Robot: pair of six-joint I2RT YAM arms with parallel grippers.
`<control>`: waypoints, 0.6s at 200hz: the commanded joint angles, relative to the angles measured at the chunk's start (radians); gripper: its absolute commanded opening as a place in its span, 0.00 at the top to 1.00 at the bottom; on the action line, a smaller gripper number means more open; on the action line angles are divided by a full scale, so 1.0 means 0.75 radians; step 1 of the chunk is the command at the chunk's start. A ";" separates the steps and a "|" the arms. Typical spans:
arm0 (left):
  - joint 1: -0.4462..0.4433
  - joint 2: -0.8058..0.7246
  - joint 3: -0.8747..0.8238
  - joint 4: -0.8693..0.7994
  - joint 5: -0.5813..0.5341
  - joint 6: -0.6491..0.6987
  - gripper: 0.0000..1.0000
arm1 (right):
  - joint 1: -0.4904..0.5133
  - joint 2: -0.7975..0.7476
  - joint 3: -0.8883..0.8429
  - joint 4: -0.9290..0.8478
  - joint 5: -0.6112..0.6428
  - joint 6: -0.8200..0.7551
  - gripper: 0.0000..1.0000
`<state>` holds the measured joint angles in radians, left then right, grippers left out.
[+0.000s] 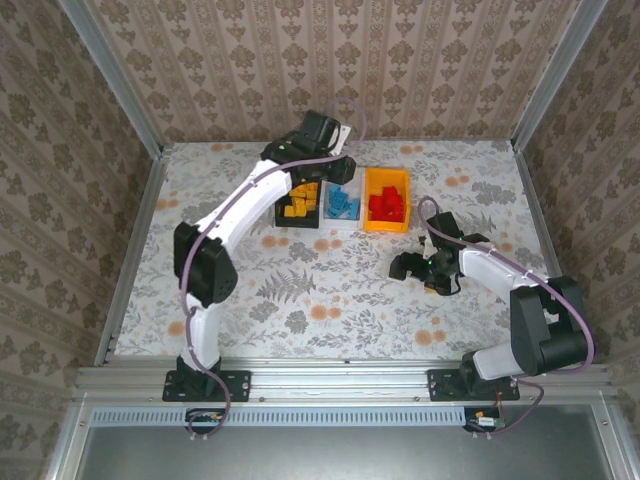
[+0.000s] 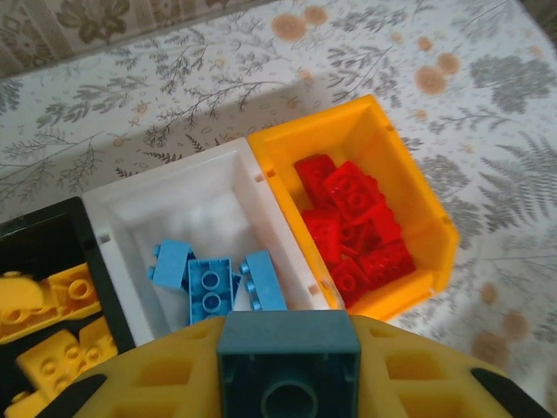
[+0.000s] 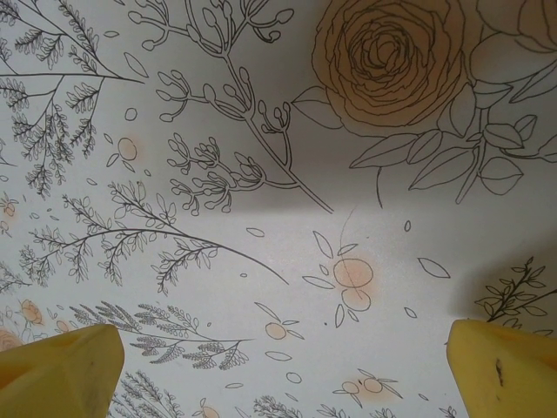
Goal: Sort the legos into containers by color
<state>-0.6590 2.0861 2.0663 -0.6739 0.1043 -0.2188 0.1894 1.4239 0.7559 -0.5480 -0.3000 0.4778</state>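
— Where was the left gripper (image 2: 289, 392) at that point?

— Right over the white bin (image 2: 174, 170). I had it clamped on a blue brick (image 2: 288, 340), hollow underside facing the wrist camera. A few blue bricks (image 2: 211, 286) lay in the bin below.

— How did you reckon that brick would handle?

— Light, rigid, smooth plastic, so a touch slippery. Pinching the flat side walls looked the sound hold to me, and that's how the fingers had it. I judged it would take a short drop without harm.

— And the other two?

— Black bin (image 2: 43, 222) on one side with yellow bricks (image 2: 52, 300), orange-yellow bin (image 2: 422, 205) on the other with red bricks (image 2: 357, 226). The wrist view gave me all that up close. From above, the left arm (image 1: 240, 210) covered part of the black bin.

— The right gripper (image 3: 287, 366)?

— Spread wide, nothing between the fingers, hanging over the bare floral table (image 3: 218, 261). The top view placed it well apart from the three bins and nearer the bases. Its own camera couldn't tell me that.
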 commanded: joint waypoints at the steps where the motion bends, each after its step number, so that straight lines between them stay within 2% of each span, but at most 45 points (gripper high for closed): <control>1: 0.014 0.128 0.094 0.029 -0.036 0.028 0.70 | -0.003 -0.024 -0.009 -0.004 -0.024 -0.004 0.03; 59: 0.046 0.370 0.260 0.008 -0.002 -0.018 0.70 | -0.003 0.020 -0.008 0.001 -0.018 -0.026 0.03; 120: 0.063 0.459 0.319 -0.003 0.034 -0.036 0.69 | -0.006 0.054 0.000 0.010 -0.013 -0.034 0.03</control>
<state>-0.6151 2.4031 2.2501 -0.6647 0.1097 -0.2310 0.1894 1.4448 0.7559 -0.5476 -0.3000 0.4702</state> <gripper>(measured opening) 0.324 0.972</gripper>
